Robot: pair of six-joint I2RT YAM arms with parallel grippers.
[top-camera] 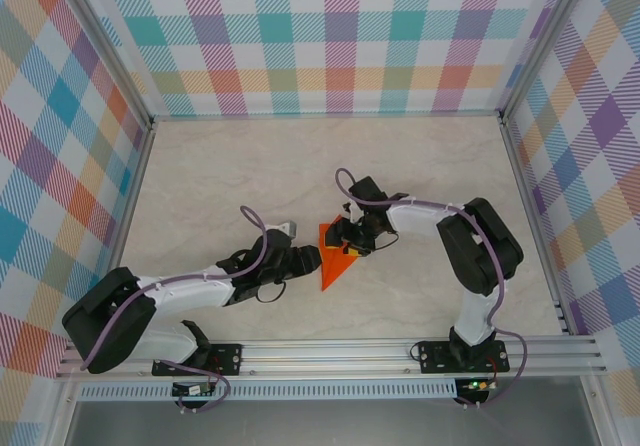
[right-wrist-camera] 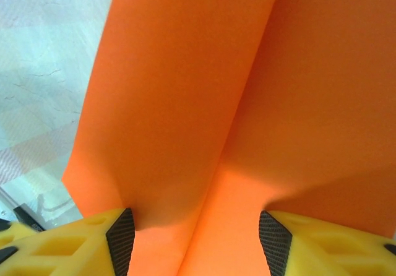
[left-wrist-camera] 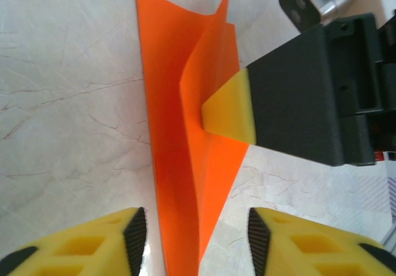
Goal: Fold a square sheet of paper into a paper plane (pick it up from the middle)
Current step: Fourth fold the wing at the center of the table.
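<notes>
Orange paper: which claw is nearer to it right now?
Right. The right claw sits over the orange paper, one fingertip touching its raised flap. The left claw stands open beside the paper's edge, not visibly touching it.

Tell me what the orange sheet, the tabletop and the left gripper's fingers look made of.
Orange sheet: thin matte paper; it holds a sharp crease and one flap stands up. Tabletop: smooth, marble-patterned, likely laminate; pale with fine veins. Left gripper's fingers: yellow moulded or printed plastic, with dark textured pads, perhaps rubber.
</notes>
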